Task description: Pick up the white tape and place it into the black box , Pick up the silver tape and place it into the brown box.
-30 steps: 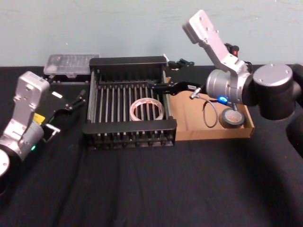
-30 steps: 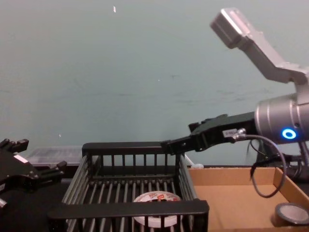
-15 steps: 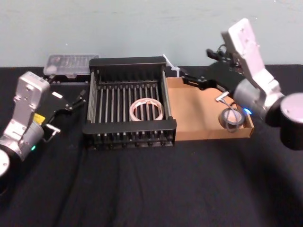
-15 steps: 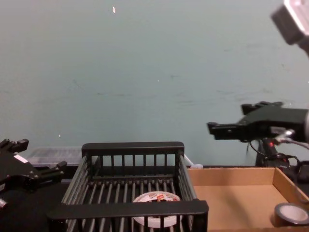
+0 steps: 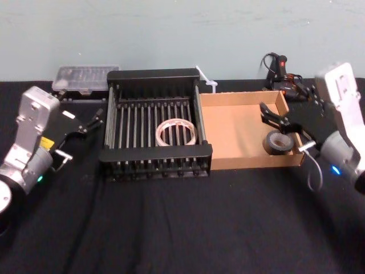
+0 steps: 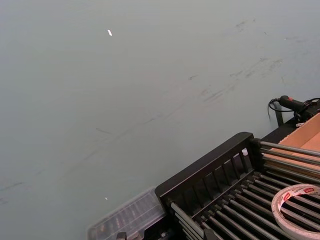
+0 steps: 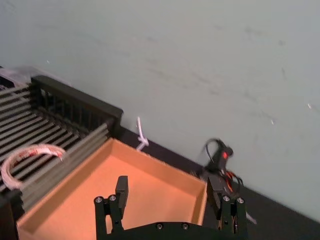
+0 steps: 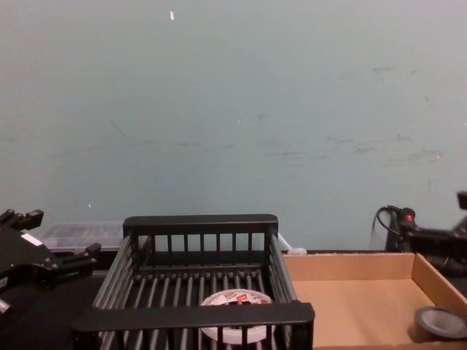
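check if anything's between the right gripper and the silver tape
Nothing visible does. The silver tape lies in the near right corner of the brown box; the open right gripper hangs just beyond it at the box's right side, bare cardboard between them. The left gripper sits parked left of the black box.

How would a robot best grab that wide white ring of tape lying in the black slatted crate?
Probably best to grip the wide white ring of tape across its thin band, one finger in the hole and one outside, coming straight down from above. It lies flat on the floor of the black slatted crate, whose walls block any sideways approach.
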`<state>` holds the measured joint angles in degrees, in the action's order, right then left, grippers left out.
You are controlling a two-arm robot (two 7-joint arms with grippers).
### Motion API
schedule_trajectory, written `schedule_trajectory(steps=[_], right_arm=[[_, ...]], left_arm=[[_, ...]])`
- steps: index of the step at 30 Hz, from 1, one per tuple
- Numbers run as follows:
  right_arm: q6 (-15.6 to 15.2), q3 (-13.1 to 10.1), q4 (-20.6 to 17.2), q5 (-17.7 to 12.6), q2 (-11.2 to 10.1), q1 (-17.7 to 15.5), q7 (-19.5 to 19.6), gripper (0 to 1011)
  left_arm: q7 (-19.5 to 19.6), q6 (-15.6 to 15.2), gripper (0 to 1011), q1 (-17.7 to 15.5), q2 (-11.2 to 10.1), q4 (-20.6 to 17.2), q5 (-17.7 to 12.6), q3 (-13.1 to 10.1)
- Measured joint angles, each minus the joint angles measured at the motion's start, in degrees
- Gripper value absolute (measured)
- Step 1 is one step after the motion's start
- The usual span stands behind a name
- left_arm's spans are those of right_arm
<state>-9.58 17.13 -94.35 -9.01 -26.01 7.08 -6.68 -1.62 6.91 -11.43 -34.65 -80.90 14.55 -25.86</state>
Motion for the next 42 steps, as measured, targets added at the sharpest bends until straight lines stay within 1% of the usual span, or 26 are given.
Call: schedule_trajectory(steps=[3, 6, 12, 15, 42], right_arm=[[0.14, -1.45, -0.41, -0.06, -0.04, -2.73, 0.73, 1002], [-0.09, -2.26, -0.42, -0.06, 0.20, -4.29, 1.27, 1003], [-0.48, -3.74, -0.09, -0.05, 1.12, -5.88, 1.82, 1002], [-0.54, -3.97, -0.02, -0.04, 1.32, -6.01, 1.92, 1002], [-0.58, -3.41, 0.01, -0.05, 1.06, -5.53, 1.68, 1002]], left_arm=[[0.00, 0.00, 1001, 0.00, 0.00, 0.00, 0.00, 0.00], [0.00, 0.00, 1002, 0.00, 0.00, 0.00, 0.00, 0.00], [0.00, 0.00, 1001, 0.00, 0.00, 0.00, 0.00, 0.00], [0.00, 0.00, 1001, 0.00, 0.00, 0.00, 0.00, 0.00], [0.00, 0.00, 1001, 0.00, 0.00, 0.00, 0.00, 0.00]])
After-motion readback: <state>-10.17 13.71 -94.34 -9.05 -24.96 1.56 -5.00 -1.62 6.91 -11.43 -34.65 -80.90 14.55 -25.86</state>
